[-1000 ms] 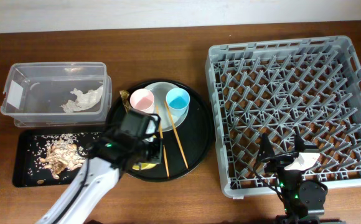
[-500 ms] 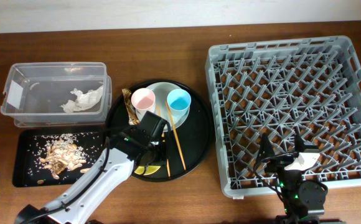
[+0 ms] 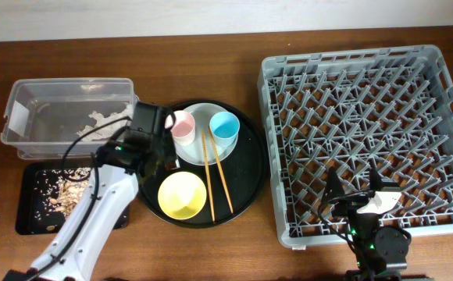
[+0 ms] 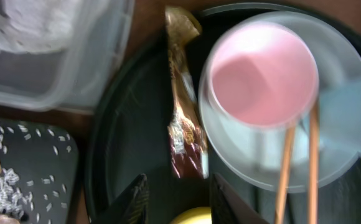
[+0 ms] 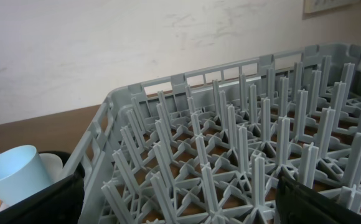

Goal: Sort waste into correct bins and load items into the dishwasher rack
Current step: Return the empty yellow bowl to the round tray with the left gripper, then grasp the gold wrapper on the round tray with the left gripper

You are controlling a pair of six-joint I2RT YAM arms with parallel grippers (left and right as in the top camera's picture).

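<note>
from above, the left hand (image 3: 150, 133) has swung off the lower part of the round black tray (image 3: 246, 168) and now sits over its upper left edge, close by the pink cup (image 3: 183, 125). that uncovers the yellow bowl (image 3: 182, 195), mostly under the arm half a second ago. it rests upright on the tray beside the chopsticks (image 3: 215, 176). what lies under the hand can't be seen from here. the right hand (image 3: 354, 187) hasn't budged at the near edge of the dishwasher rack (image 3: 367, 117), which has no dishes in it yet.

at the left wrist, the gold wrapper (image 4: 182, 118) lies lengthwise on the tray just beside the plate (image 4: 243, 162), its lower end at the gap between the fingers (image 4: 135, 199). the hand is partly open with nothing in it. so the wrapper looks like the next pick, likely bound for the clear box (image 4: 75, 50), where tissue (image 4: 18, 25) already lies.

at the right wrist, the fingers stand far apart at the lower corners, empty, facing the rack pegs, with the blue cup (image 5: 9, 174) off to the left.
</note>
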